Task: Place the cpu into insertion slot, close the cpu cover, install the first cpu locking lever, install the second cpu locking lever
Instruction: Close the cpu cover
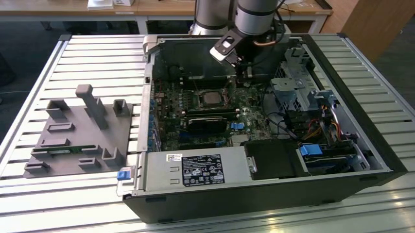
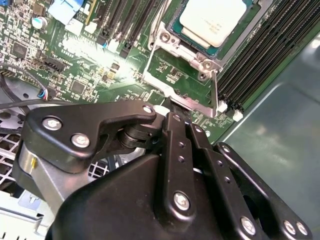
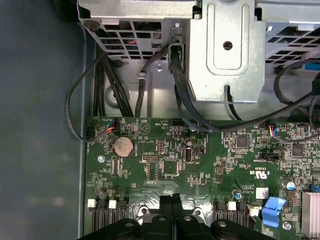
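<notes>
Surface: slatted metal table (image 1: 97, 58) bearing an open computer case (image 1: 259, 199), laid on its side with the motherboard (image 3: 165, 170) facing up.

Gripper (image 1: 245, 80): black, on the arm reaching down into the case. In both wrist views the fingers (image 3: 167, 201) are pressed together along a thin seam, with nothing visible between them. The tips (image 2: 169, 111) are just beside the slot (image 1: 199, 97), on its exterior view's right. Whether they touch the silver bracket there cannot be told.

Cpu (image 2: 212, 20): pale metal face, seated in the slot.

Cover (image 2: 167, 42): silver frame, raised open beside the cpu, whose face is uncovered.

Lever (image 2: 215, 87): thin metal rod running from a corner of the cover toward the gripper. Whether it is latched or free cannot be told.

Memory slots (image 2: 265, 55): long, black, in a row just beside the slot.

Coin cell (image 3: 123, 146): on the motherboard, beyond the gripper from the slot.

Drive cage (image 3: 225, 50): grey sheet metal, further from the slot than the coin cell, with black cables (image 3: 110, 85) hanging before it.

Blue connector (image 3: 272, 210): on the motherboard, near the slot.

Power supply (image 1: 194, 170): grey box with labels, inside the case, well apart from the slot.

Fixture (image 1: 77, 136): grey moulded block on the table outside the case, well apart from the slot, to its exterior view's left.
</notes>
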{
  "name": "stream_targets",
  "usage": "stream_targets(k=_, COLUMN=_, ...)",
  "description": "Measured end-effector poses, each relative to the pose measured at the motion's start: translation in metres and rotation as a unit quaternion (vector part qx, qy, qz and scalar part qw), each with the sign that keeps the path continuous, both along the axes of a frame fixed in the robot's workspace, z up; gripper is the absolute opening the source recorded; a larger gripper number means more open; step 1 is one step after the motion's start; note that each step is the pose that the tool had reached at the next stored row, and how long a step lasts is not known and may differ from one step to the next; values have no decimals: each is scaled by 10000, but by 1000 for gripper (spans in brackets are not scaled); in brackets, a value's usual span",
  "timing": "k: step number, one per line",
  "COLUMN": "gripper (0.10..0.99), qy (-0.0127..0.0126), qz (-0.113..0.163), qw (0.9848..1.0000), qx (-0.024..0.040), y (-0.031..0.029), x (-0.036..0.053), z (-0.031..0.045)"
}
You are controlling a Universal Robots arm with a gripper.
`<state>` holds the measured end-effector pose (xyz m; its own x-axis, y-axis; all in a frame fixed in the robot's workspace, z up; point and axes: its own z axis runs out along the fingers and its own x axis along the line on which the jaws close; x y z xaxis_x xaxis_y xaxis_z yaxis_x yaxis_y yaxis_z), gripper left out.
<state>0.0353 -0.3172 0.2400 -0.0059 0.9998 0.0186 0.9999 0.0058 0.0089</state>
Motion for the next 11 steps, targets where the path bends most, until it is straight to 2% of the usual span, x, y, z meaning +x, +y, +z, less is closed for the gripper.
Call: stream_targets(k=11, gripper=106, qy=0, qz=0, qw=10000, qx=0, y=0, x=-83, z=-1)
